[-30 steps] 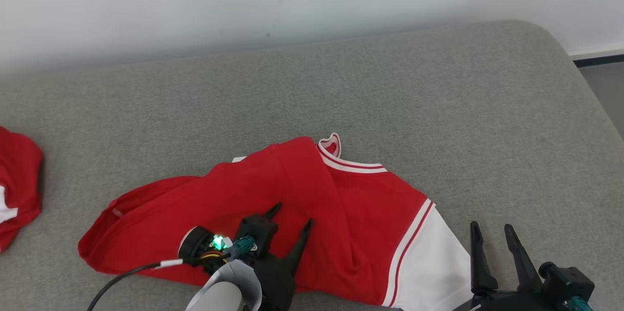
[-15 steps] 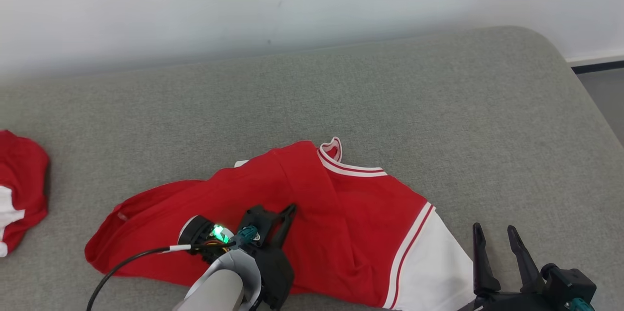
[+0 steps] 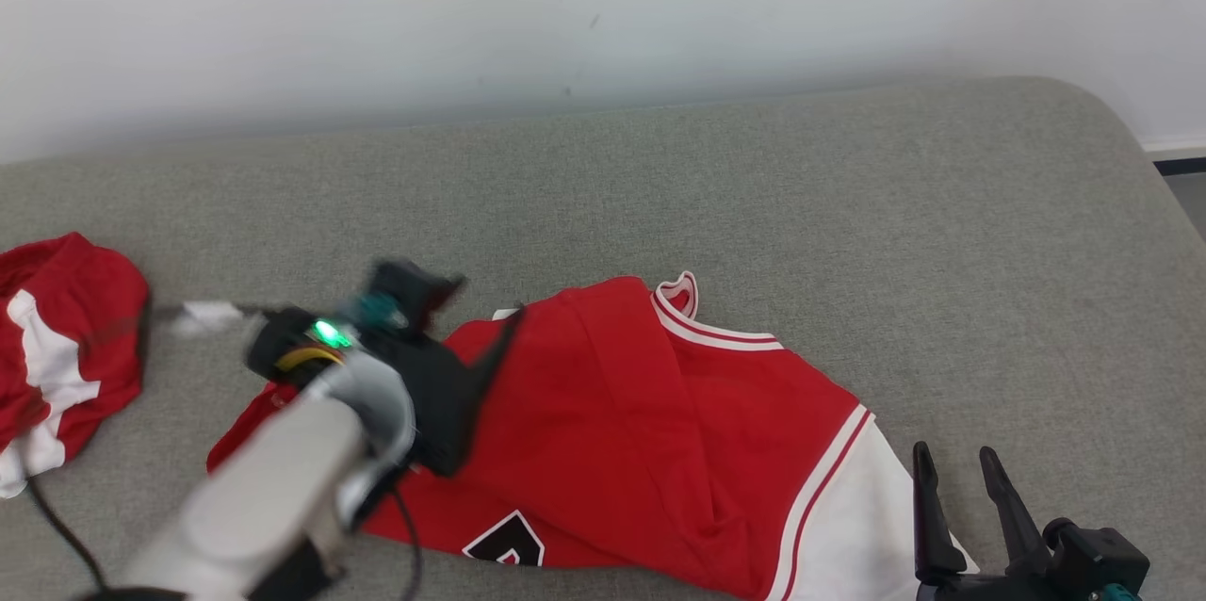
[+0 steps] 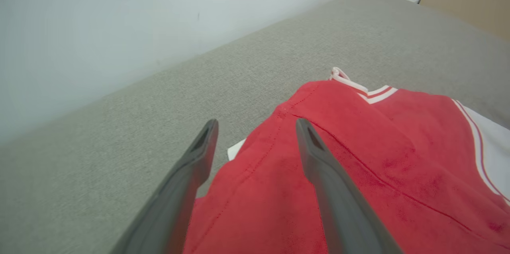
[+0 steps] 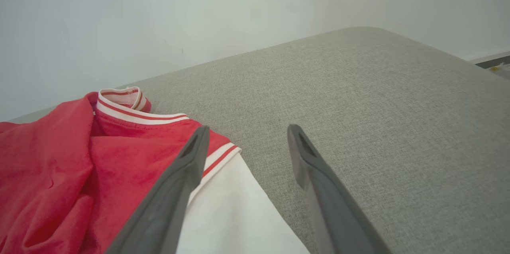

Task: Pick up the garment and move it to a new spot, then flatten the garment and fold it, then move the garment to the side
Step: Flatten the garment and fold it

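Observation:
The garment [image 3: 641, 413] is a red top with white-striped trim and a white sleeve [image 3: 848, 526], lying crumpled on the grey cushion [image 3: 754, 186]. A black-and-white mark [image 3: 504, 540] shows near its front hem. My left gripper [image 3: 480, 300], blurred, hovers open above the garment's left end. In the left wrist view that gripper [image 4: 257, 123] spreads its fingers over the red cloth [image 4: 358, 166] and holds nothing. My right gripper [image 3: 952, 453] stands open at the lower right beside the white sleeve. Seen from the right wrist, it [image 5: 248, 129] is empty, the garment [image 5: 59, 166] to its left.
A second red-and-white cloth [image 3: 57, 347] lies bunched at the cushion's far left. A white wall [image 3: 603, 8] runs behind the cushion. The cushion's rounded corner [image 3: 1112, 121] and a strip of floor [image 3: 1189, 196] are at the far right. Bare grey surface stretches behind and right of the garment.
The head camera has shifted. My left gripper shut on the red cloth, then opened and rose up and to the left. The garment's front edge now shows a black-and-white mark. The right gripper stayed put.

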